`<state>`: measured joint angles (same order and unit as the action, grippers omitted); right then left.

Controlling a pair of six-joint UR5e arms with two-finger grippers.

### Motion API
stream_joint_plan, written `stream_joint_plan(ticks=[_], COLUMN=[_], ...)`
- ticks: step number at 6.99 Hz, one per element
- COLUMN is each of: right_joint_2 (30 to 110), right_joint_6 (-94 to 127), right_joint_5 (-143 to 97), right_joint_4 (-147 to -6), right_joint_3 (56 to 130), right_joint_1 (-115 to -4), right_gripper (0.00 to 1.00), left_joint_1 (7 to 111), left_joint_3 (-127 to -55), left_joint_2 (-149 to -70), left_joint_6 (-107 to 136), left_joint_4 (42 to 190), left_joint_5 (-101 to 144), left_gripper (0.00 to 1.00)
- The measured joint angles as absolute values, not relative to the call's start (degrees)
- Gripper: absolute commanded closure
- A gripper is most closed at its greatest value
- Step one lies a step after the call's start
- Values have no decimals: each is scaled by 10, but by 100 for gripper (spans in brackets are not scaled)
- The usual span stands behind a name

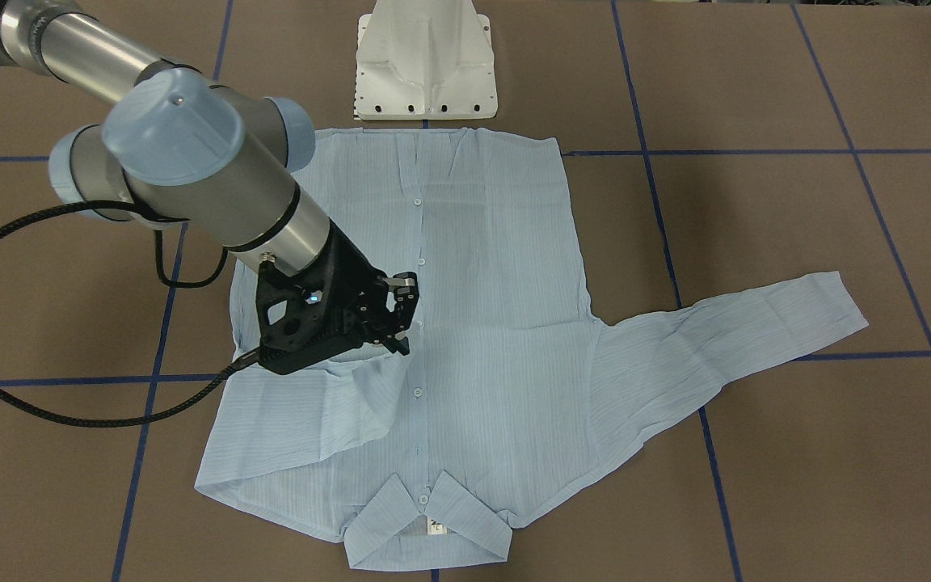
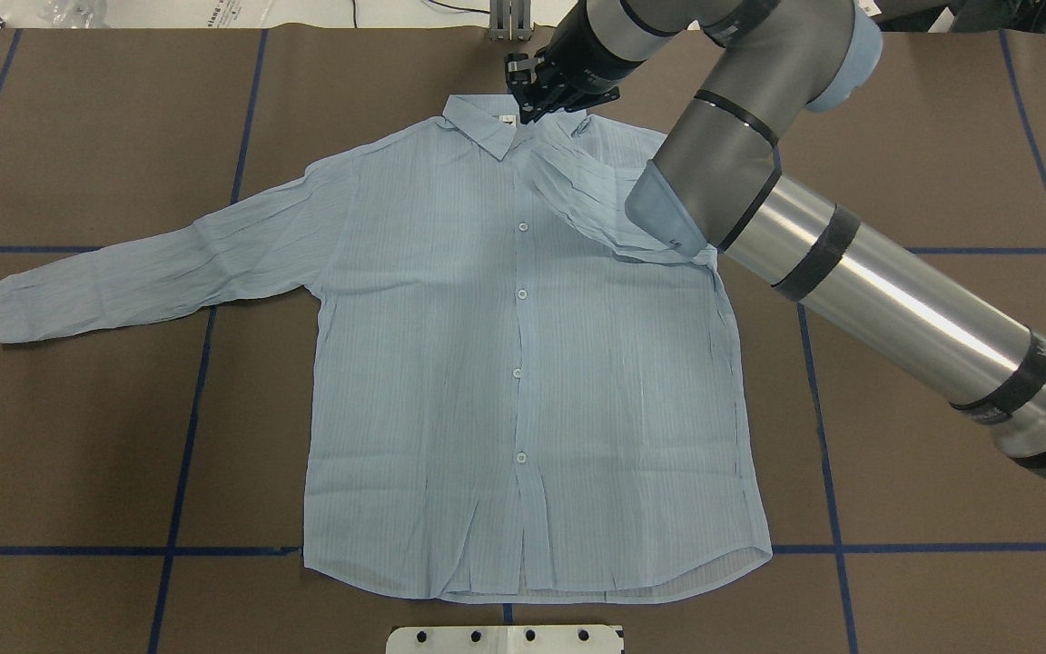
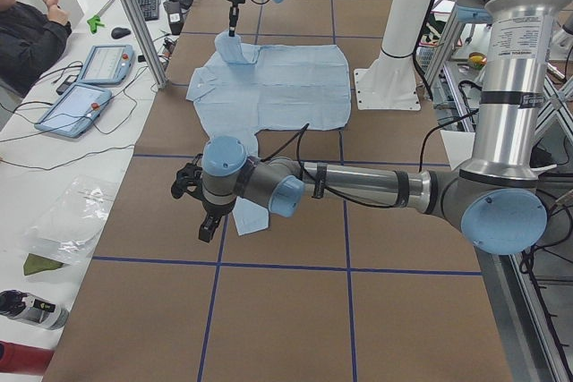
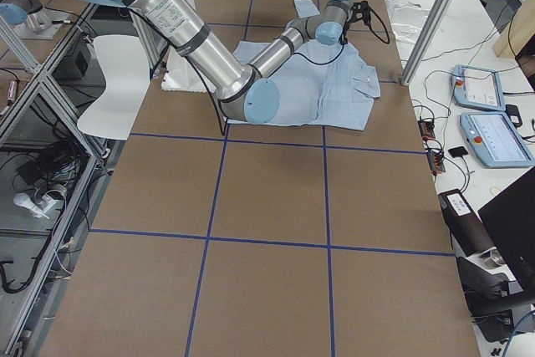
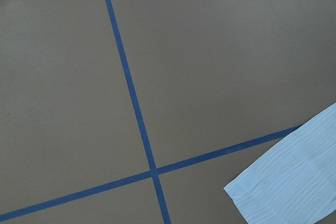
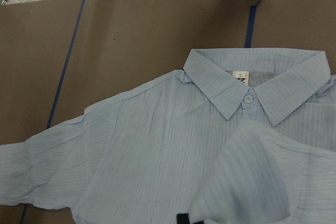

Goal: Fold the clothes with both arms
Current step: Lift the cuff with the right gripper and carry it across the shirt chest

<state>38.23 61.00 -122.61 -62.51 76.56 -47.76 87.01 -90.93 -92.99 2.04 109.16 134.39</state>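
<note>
The light-blue striped shirt [image 2: 523, 363] lies flat and buttoned on the brown table, collar [image 1: 425, 525] away from the robot base. My right gripper [image 1: 399, 319] hovers over the shirt's front, shut on the cuff of one sleeve [image 1: 336, 396], which is pulled up and across the chest. The right wrist view shows that sleeve [image 6: 257, 177] below the collar and neck label [image 6: 240, 75]. The other sleeve [image 2: 160, 263] lies spread out sideways. My left gripper [image 3: 204, 221] hangs above that sleeve's cuff [image 5: 289, 182]; I cannot tell whether it is open or shut.
The white pedestal base [image 1: 425, 61] stands by the shirt's hem. Blue tape lines [image 2: 187, 436] grid the brown tabletop. A person [image 3: 27, 24] sits at a side bench with tablets [image 3: 85, 87] beyond a metal frame post [image 3: 134, 15].
</note>
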Motion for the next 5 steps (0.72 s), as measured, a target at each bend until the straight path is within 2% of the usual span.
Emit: stream_joint_plan(ticks=[3, 4, 5], right_joint_2=[321, 295, 279], right_joint_6=[608, 608, 607], right_joint_5=[-1195, -1185, -1169], right_joint_4=[-622, -620, -619], right_joint_3=[670, 624, 594], right_joint_1=[-436, -425, -412], right_gripper=[100, 23, 0], left_joint_1=[870, 870, 870], left_joint_3=[-906, -905, -905], left_joint_2=[-930, -930, -930], left_joint_6=[23, 24, 24], left_joint_4=[1092, 1092, 1092], left_joint_5=[1344, 1345, 1345], left_gripper=[0, 0, 0])
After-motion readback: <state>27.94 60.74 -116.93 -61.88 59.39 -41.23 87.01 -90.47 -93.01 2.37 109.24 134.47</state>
